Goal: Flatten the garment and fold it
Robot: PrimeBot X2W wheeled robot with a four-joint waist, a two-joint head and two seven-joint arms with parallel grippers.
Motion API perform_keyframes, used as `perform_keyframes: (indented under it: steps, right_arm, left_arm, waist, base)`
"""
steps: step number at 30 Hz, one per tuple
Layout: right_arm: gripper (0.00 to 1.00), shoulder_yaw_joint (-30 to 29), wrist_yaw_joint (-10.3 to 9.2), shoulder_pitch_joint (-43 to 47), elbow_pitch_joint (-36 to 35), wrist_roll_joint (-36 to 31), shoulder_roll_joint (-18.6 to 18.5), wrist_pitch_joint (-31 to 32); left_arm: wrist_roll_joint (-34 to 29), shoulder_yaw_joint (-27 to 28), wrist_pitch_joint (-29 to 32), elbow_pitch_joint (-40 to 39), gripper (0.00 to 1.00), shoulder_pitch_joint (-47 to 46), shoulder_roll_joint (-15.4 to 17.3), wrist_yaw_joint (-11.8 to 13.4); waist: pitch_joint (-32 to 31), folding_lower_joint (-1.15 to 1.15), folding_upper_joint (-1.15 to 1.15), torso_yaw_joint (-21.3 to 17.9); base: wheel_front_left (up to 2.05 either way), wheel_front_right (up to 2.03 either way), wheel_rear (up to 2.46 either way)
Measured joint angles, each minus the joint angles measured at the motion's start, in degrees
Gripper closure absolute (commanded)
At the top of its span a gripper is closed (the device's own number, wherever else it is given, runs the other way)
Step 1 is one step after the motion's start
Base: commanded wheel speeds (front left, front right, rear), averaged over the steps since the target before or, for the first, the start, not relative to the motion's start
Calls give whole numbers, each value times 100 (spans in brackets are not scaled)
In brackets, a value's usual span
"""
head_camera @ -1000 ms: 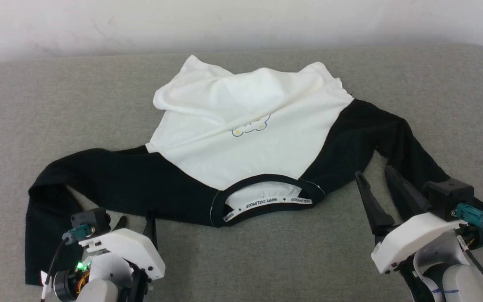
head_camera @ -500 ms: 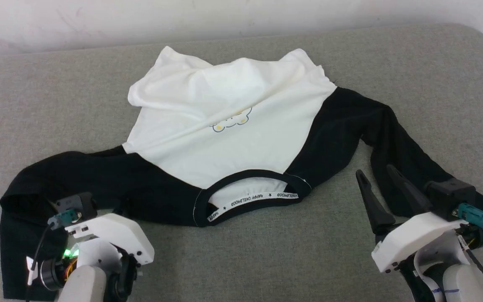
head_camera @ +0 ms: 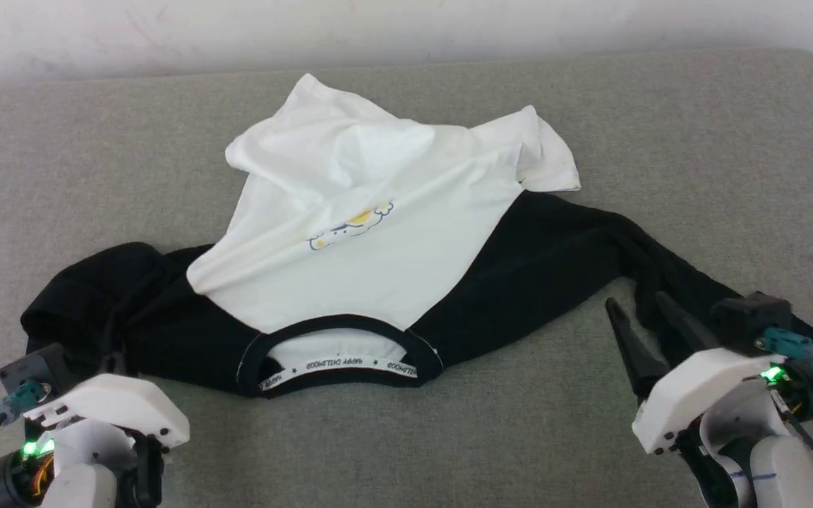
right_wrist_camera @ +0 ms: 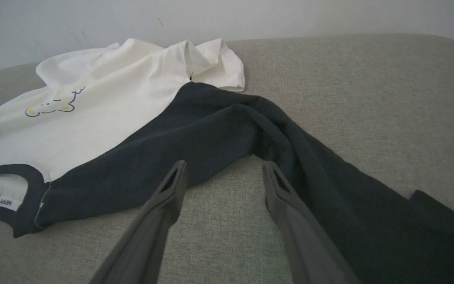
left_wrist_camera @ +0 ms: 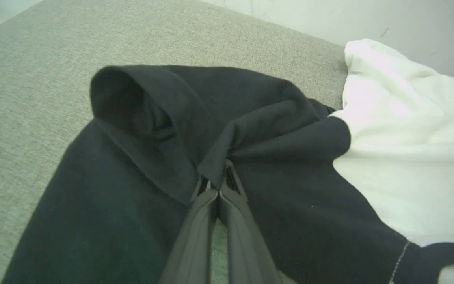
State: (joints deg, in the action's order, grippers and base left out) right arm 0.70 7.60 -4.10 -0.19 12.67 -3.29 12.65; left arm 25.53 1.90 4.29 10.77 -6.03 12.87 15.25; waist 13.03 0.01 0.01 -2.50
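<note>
Since 1 second ago the left gripper [left_wrist_camera: 217, 173] has gone from spread to pressed together on the left black sleeve of the garment [head_camera: 378, 282]. That sleeve now lies bunched instead of stretched out, and the white body has skewed.

Head view: the garment lies mid-way across a grey fabric surface [head_camera: 660, 141], collar near and hem far. The surface ends at a pale wall [head_camera: 406, 28] on the far side and rounds off at its far-right corner. Bare cloth runs along the near side between the 2 grippers and across the far right. The right gripper [head_camera: 636, 302] stands spread at near right, just beside the right sleeve.

Left wrist view: the 2 fingers meet, pinching a fold of black sleeve that rises into a hooded ridge.

Right wrist view: the fingers are wide apart over bare cloth and hold nothing. 1 of them crosses in front of the sleeve's edge; whether it touches, I cannot tell.
</note>
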Motion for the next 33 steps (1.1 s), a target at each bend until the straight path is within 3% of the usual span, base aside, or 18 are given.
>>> perform_keyframes:
  steps: [11,23,24,26,27,33]
  right_arm:
    - [0,35,0,-609,824,488,21,1325]
    - [0,157,0,-1559,1708,609,21,1589]
    - [36,162,0,-1614,1768,613,21,1604]
    - [90,160,0,-1712,1866,653,21,1586]
    - [100,163,0,-1746,1918,665,20,1551]
    - [100,159,-5,-1706,2050,838,26,1216]
  left_arm:
    - [13,-89,0,-60,100,-51,-29,-8]
    - [23,-294,-77,12,100,-257,-131,-108]
    - [23,-309,-78,26,100,-258,-145,-108]
    - [40,-332,-88,56,100,-260,-162,-110]
    - [48,-336,-103,71,100,-261,-162,-110]
    - [99,-336,-161,160,100,-259,-160,-160]
  waist:
    - [164,0,0,153]
    - [393,0,0,349]
    - [404,0,0,362]
    - [417,0,0,381]
    - [415,0,0,382]
    - [283,0,0,341]
  base:
    - [0,0,0]
    - [0,0,0]
    - [0,0,0]
    - [0,0,0]
    - [0,0,0]
    - [0,0,0]
